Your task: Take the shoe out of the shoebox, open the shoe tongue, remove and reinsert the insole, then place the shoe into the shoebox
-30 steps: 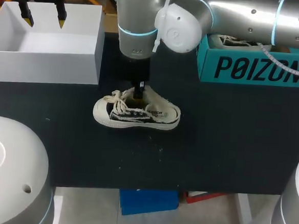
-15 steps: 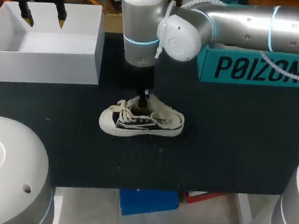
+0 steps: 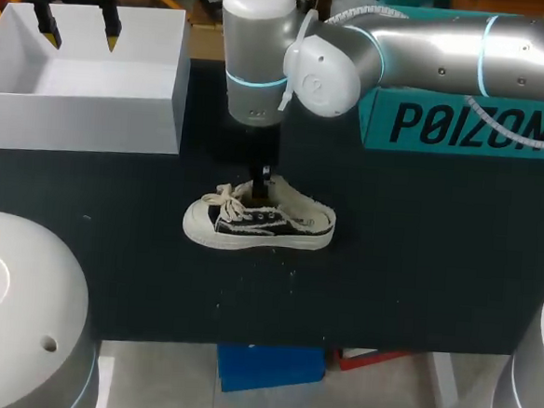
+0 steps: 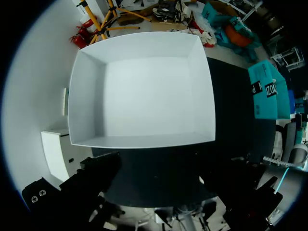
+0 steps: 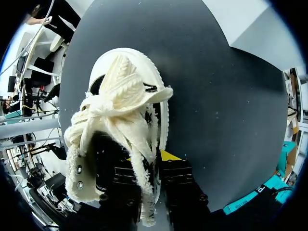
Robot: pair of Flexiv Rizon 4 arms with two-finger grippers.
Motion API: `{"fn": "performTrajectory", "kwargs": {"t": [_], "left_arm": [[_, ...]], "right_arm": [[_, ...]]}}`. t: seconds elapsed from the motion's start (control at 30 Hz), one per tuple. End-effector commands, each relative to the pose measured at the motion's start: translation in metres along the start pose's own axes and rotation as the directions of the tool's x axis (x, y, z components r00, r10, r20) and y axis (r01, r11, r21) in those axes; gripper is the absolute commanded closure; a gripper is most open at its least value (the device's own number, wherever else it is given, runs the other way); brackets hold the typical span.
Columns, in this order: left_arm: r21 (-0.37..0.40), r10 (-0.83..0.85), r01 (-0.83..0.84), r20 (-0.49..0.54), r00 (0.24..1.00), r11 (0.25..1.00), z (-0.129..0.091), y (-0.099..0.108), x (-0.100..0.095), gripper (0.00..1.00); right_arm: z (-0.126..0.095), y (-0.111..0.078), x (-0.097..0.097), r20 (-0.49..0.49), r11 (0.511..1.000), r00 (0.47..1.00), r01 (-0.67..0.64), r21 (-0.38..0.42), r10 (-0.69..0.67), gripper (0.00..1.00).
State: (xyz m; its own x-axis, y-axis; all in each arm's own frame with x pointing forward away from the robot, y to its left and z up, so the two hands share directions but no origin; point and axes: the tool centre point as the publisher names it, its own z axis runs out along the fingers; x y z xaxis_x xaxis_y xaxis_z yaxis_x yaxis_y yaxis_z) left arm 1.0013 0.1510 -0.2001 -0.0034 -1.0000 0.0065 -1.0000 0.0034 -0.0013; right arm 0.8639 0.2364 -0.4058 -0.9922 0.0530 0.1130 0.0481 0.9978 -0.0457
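Right wrist view and head view show end effector clamping shoe.

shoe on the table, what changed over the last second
The right hand, gripping the black and cream canvas shoe at its collar, lowered it onto the table and slightly to its right. The left hand stayed over the white open box; the teal shoebox stayed put.

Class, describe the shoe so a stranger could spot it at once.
Find the black table. In its middle, in front of the white box and teal box, lies the shoe. Unlike the boxes, it is black canvas with cream laces and sole.
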Motion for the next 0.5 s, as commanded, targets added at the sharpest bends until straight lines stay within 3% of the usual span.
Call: {"fn": "performTrajectory", "kwargs": {"t": [0.03,0.23,0.5], "left_arm": [[-0.001,-0.002,0.002,0.004,1.000,1.000,0.000,0.001,0.001,0.00],[-0.001,-0.002,0.002,0.004,1.000,1.000,0.000,0.001,0.001,0.00],[-0.001,-0.002,0.002,0.004,1.000,1.000,0.000,0.001,0.001,0.00]], "right_arm": [[-0.012,-0.004,0.001,0.006,1.000,1.000,-0.022,0.009,0.022,0.00],[-0.043,-0.014,0.004,0.031,0.998,0.998,-0.052,-0.018,0.053,0.00],[-0.081,-0.026,0.011,0.093,0.989,0.995,-0.034,-0.145,0.048,0.00]]}}
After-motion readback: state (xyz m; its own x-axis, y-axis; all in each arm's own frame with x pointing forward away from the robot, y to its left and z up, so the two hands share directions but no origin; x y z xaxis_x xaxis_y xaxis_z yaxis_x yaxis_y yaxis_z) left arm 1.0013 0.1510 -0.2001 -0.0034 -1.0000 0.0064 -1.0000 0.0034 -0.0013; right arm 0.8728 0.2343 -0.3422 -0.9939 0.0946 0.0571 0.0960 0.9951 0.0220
